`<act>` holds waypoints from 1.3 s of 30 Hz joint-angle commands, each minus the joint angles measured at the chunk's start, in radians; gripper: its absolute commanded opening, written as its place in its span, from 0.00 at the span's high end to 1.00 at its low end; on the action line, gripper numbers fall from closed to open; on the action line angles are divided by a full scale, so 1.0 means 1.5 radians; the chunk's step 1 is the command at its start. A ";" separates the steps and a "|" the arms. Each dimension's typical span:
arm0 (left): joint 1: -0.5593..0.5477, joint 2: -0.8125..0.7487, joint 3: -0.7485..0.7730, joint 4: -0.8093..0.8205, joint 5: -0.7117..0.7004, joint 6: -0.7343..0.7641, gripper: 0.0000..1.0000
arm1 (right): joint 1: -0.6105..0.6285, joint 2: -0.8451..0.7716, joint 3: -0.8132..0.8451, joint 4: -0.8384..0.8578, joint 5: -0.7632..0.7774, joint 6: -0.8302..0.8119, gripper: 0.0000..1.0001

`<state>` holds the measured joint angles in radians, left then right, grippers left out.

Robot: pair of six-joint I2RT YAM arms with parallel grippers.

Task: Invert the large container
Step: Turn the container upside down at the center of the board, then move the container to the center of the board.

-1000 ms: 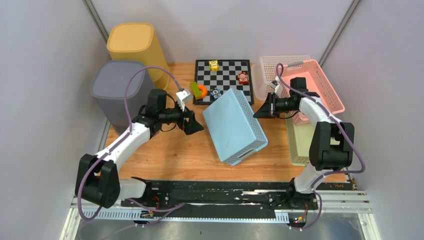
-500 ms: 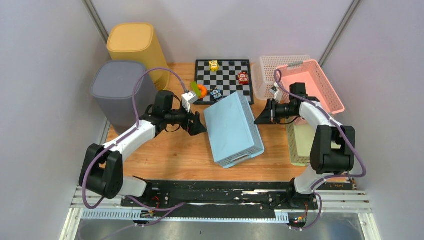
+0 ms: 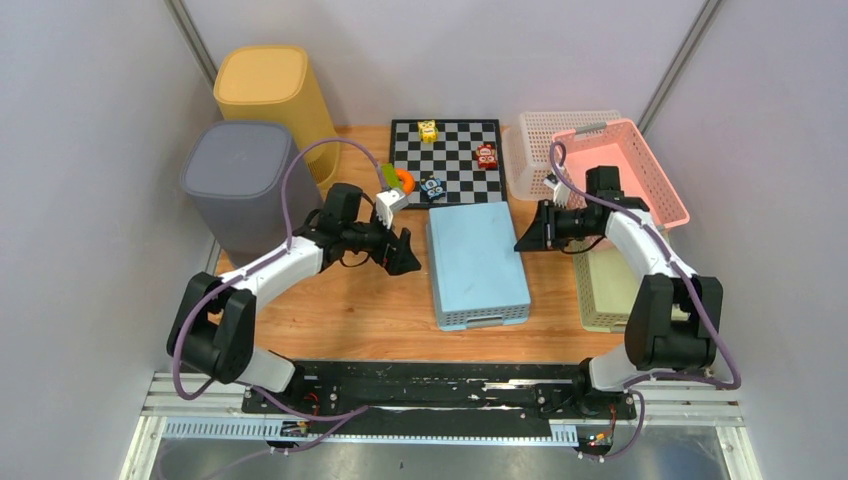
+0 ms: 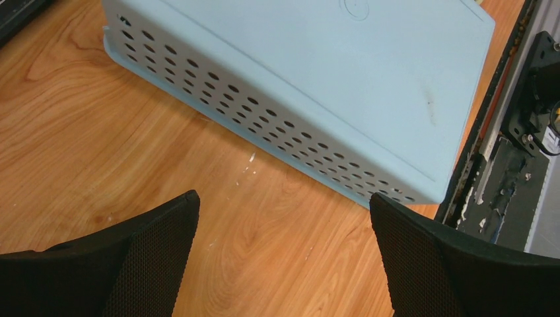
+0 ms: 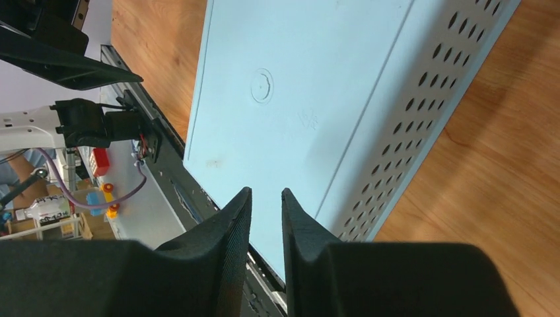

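The light-blue basket (image 3: 477, 262) lay bottom-up on the surface (image 3: 340, 310), chessboard (image 3: 455, 135) behind; left claw (image 3: 408, 255) gaped empty, right claw (image 3: 522, 240) nearly closed, empty

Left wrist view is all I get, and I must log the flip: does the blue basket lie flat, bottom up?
Observer: Yes. The top view shows the basket flat on the table, solid base up, its far end close to the chessboard.
Operator: Where is the right end effector?
Observer: The right end effector is at the basket's right edge, fingers nearly together, holding nothing.
Operator: What is behind my arm?
Observer: A grey bin stands behind the left arm, at the table's left edge.
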<state>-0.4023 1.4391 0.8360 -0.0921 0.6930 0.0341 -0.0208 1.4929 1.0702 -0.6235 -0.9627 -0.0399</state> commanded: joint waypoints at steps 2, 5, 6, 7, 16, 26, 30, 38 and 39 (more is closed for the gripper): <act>-0.024 0.025 0.037 -0.002 -0.004 0.003 0.00 | -0.005 -0.053 0.023 -0.061 0.024 -0.052 0.73; -0.037 0.049 0.057 -0.002 -0.004 0.006 0.00 | -0.005 -0.089 0.054 -0.080 0.045 -0.073 0.70; -0.041 0.061 0.067 -0.002 -0.004 0.005 0.00 | -0.005 -0.102 0.062 -0.083 0.054 -0.078 0.69; -0.045 0.074 0.079 -0.001 -0.004 0.002 0.00 | -0.005 -0.115 0.068 -0.083 0.065 -0.081 0.68; -0.073 0.194 0.178 -0.002 -0.064 -0.046 0.00 | -0.005 -0.182 0.063 -0.056 0.130 -0.083 0.62; -0.127 0.241 0.210 -0.024 -0.114 -0.033 0.00 | -0.005 -0.200 0.045 -0.023 0.130 -0.070 0.61; -0.152 0.251 0.212 -0.014 -0.124 -0.052 0.00 | -0.005 -0.222 0.052 -0.025 0.160 -0.071 0.60; -0.205 0.289 0.259 -0.018 -0.200 -0.132 0.00 | -0.006 -0.267 0.059 -0.023 0.205 -0.067 0.57; -0.211 0.293 0.266 -0.018 -0.213 -0.142 0.00 | -0.006 -0.269 0.057 -0.022 0.205 -0.066 0.57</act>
<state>-0.6792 1.8324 1.1961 -0.1070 0.4671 -0.1123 -0.0208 1.1126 1.1469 -0.6674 -0.6899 -0.1429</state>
